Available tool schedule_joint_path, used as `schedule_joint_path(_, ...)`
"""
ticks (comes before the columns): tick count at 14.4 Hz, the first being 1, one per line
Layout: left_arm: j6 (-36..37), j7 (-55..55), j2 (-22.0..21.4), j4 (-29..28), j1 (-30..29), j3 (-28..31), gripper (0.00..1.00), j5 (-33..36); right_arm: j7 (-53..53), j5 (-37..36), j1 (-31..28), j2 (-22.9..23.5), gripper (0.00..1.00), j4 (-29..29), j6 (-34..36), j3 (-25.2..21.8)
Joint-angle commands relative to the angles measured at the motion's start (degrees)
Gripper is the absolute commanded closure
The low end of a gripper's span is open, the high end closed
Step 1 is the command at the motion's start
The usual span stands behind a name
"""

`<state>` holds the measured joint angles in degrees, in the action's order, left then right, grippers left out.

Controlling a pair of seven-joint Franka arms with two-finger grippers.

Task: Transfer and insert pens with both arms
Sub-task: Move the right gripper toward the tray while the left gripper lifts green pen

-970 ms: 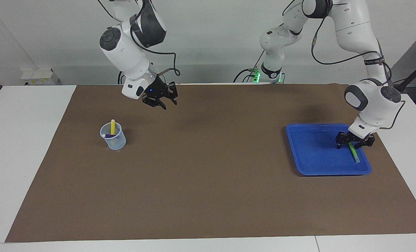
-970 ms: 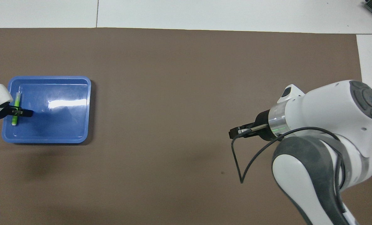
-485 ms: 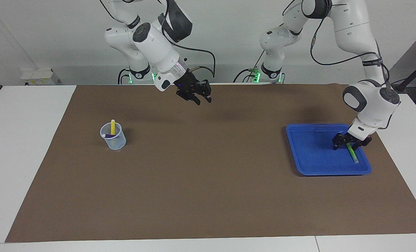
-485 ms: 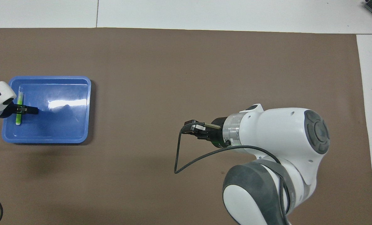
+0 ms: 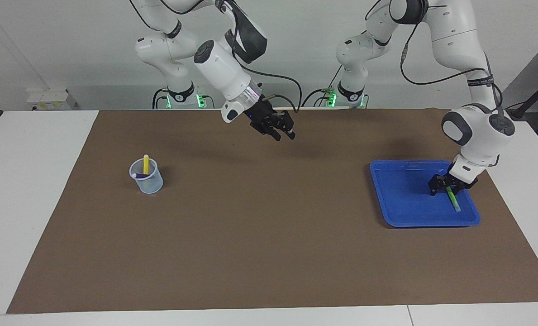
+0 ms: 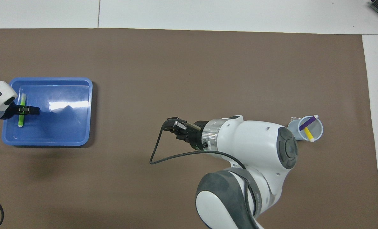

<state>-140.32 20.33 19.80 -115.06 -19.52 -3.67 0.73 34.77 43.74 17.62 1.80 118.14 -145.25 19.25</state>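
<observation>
We judged the left gripper [image 5: 449,186], about to close on the bright green slim pen [image 5: 453,198] in the blue plastic tray [image 5: 400,199], might let it pivot and slip; we couldn't tell the right gripper's [image 5: 282,134] state.

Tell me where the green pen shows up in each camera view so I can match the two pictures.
Facing view: the green pen sits low at the picture's right, in the blue tray, under the left gripper.
Overhead view: the same pen is at the picture's left edge, halfway down, in that tray.
Shared landmark: the blue tray, at the left arm's end of the table.
</observation>
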Motion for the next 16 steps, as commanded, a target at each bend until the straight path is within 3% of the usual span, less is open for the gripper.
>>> schedule_joint_path(1,0.2,-0.3,0.9,1.1,0.7,0.8,0.39,0.1,1.4,4.8,1.5,0.8,0.38,-0.1,-4.8,0.0)
schedule_joint_path(4,-0.1,4.0,0.9,1.1,0.2,0.8,0.47,0.2,1.6,5.6,3.7,2.1,0.36,-0.2,-8.4,0.0)
schedule_joint_path(5,-0.5,4.0,1.0,1.0,0.4,0.8,0.58,0.2,1.8,5.6,4.3,2.4,0.36,-0.3,-9.2,0.0)
schedule_joint_path(7,-0.9,3.9,1.0,0.8,0.6,0.8,0.9,0.1,1.9,5.6,5.1,3.1,0.36,-0.6,-10.2,0.0)
schedule_joint_path(8,-1.0,3.9,1.0,0.8,0.5,0.8,1.0,0.2,2.3,5.7,5.7,3.4,0.36,-0.8,-11.3,0.0)
schedule_joint_path(12,1.3,-3.0,1.0,1.9,1.7,0.8,1.0,0.1,3.1,6.4,8.1,4.5,0.31,-0.9,-15.1,0.0)
schedule_joint_path(16,15.1,-15.0,0.2,9.6,4.7,0.2,1.0,-0.5,3.1,6.5,8.1,4.5,0.3,-1.1,-15.1,0.0)
